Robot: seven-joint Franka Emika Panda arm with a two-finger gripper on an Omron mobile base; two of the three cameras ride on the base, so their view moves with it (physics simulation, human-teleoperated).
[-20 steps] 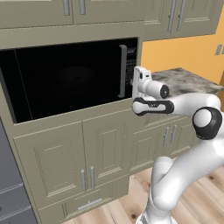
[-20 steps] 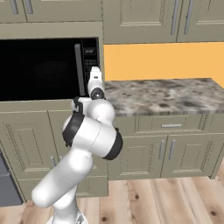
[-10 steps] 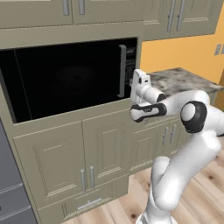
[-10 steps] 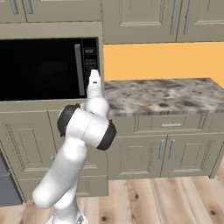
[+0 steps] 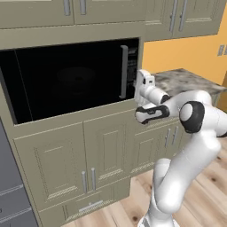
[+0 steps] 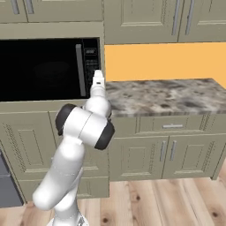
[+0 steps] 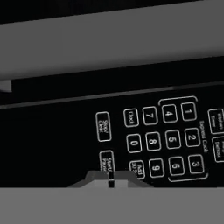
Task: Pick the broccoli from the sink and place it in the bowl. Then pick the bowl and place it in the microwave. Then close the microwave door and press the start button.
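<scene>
Right — I have the gripper (image 7: 110,178) with fingers pressed together into one blunt tip, aimed at the start key (image 7: 106,162) low on the microwave (image 5: 71,80) keypad's glossy black face. The microwave door (image 5: 73,82) sits shut, grey bar handle (image 5: 123,72) upright; the bowl is presumably inside, unseen.

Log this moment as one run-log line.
stage: pressing start | microwave door: closed | tool: shut, tips at the control panel by the start key | contact: cannot tell
</scene>
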